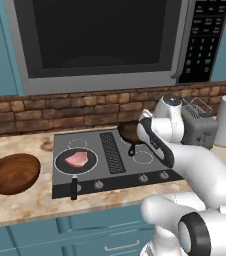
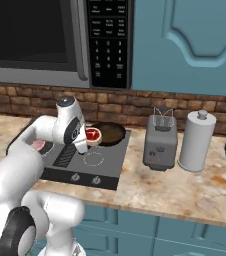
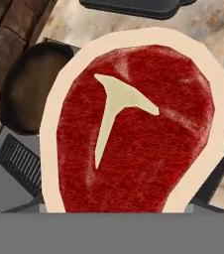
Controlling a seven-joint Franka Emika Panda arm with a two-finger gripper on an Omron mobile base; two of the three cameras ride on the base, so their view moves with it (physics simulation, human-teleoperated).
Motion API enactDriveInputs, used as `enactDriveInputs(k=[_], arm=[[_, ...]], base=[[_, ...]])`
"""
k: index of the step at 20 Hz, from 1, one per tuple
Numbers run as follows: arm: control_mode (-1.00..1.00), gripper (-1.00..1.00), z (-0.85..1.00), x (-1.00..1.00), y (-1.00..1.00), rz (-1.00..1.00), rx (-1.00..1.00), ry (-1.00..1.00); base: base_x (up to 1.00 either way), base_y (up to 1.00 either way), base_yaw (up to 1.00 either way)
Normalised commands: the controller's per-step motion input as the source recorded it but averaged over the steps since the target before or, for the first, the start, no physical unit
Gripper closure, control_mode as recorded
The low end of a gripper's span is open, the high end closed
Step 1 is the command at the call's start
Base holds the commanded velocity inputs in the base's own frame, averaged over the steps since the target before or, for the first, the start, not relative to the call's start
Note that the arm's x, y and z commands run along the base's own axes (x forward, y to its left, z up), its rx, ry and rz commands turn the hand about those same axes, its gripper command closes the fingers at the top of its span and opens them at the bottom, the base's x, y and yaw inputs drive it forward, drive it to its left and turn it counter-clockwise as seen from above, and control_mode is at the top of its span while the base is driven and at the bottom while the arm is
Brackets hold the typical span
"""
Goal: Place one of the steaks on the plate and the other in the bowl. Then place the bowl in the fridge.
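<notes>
The deep red steak (image 3: 134, 144) with its white fat rim sits right in front of the hand camera and hides the fingertips. In the right base view it (image 2: 92, 134) hangs at my gripper (image 2: 87, 138), lifted above the back-right black pan (image 2: 110, 134); the gripper is shut on it. The pale pink steak (image 1: 76, 159) lies in the front-left black pan (image 1: 75, 162) on the cooktop (image 1: 112, 172). The brown wooden bowl (image 1: 12, 172) stands on the counter left of the cooktop. The plate and the fridge are out of view.
A grey toaster (image 2: 160, 141) and a paper towel roll (image 2: 197, 141) stand on the counter right of the cooktop. A microwave (image 1: 105, 40) hangs above, with a brick wall (image 1: 45, 112) behind. Teal cabinets (image 2: 185, 45) flank it.
</notes>
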Motion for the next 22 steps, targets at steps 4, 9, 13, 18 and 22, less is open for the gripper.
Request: enactDriveInputs(k=[4, 9, 13, 18, 22], arm=[[-1.00, 1.00, 0.31, -0.99, 0.37, 0.21, 0.00, -0.01], [-1.00, 1.00, 0.33, -0.91, 0.69, 0.21, 0.00, -0.11], [-1.00, 1.00, 0.38, -0.80, 0.88, 0.16, 0.00, -0.14], [-1.00, 1.00, 0.43, -0.58, 0.93, 0.17, 0.00, -0.07], [-1.00, 1.00, 0.36, -0.45, 0.89, 0.17, 0.00, -0.04]], base=[[0.00, 0.00, 0.00], [0.00, 0.00, 0.00], [0.00, 0.00, 0.00], [0.00, 0.00, 0.00], [0.00, 0.00, 0.00]])
